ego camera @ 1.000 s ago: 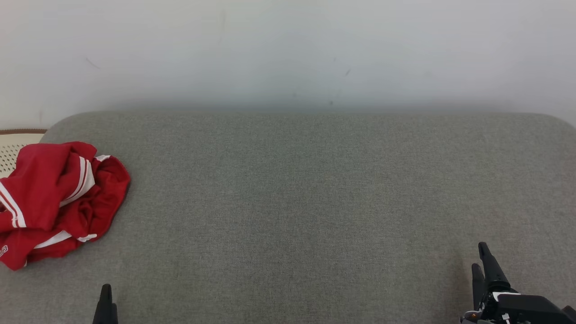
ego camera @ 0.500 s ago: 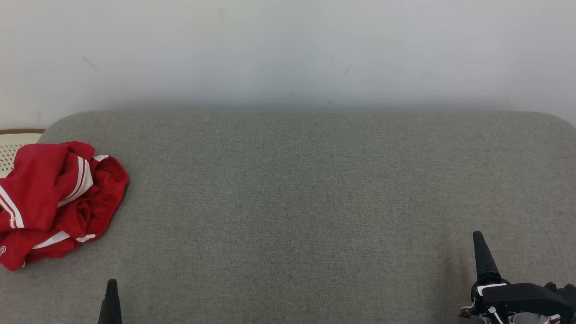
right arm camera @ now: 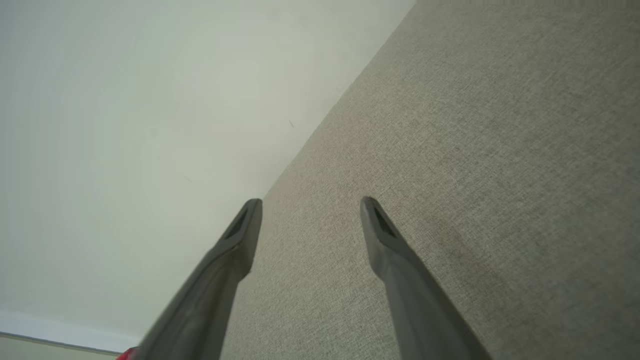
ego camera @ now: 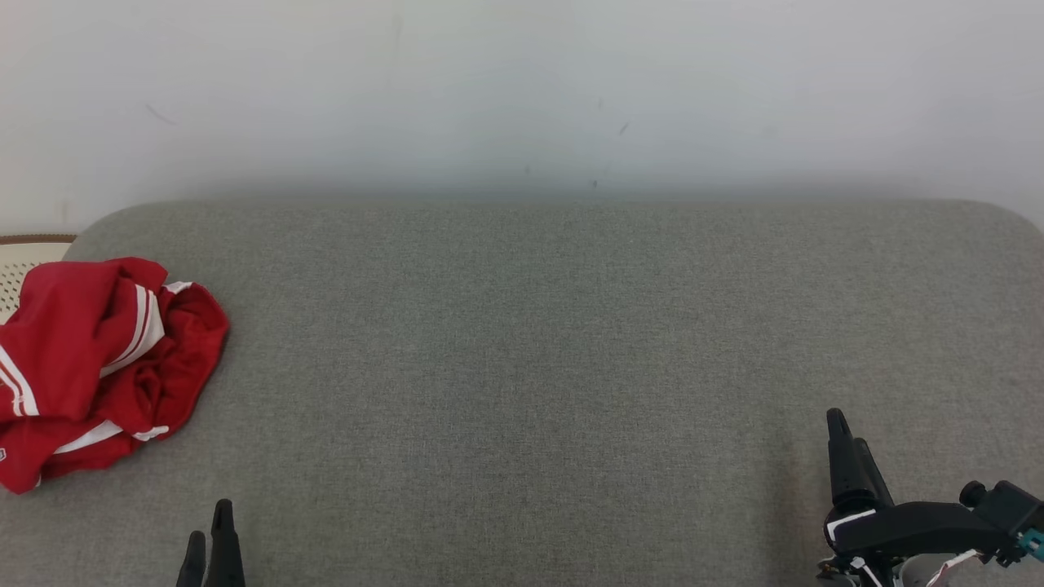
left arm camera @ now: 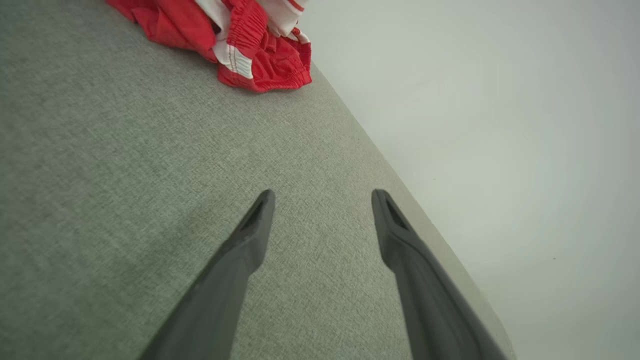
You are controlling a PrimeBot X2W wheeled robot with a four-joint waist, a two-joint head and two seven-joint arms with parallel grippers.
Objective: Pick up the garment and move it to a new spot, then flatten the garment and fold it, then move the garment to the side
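A crumpled red garment (ego camera: 98, 367) with white stripes lies at the far left of the grey cushioned surface (ego camera: 538, 342). It also shows at the top of the left wrist view, garment (left arm camera: 250, 45). My left gripper (ego camera: 210, 530) sits at the bottom left, below and right of the garment, apart from it; in its wrist view the left gripper (left arm camera: 322, 197) is open and empty. My right gripper (ego camera: 844, 432) stands at the lower right, far from the garment. In its own view the right gripper (right arm camera: 310, 202) is open, nothing between its fingers.
A pale wall (ego camera: 522, 90) rises behind the grey surface. A cream perforated basket rim (ego camera: 24, 257) with a brown edge peeks out at the far left behind the garment. The surface's back corners are rounded.
The right gripper has moved up and to the left and turned. The left gripper's tips have shifted a little right. The garment lies as before; the view has drifted slightly.
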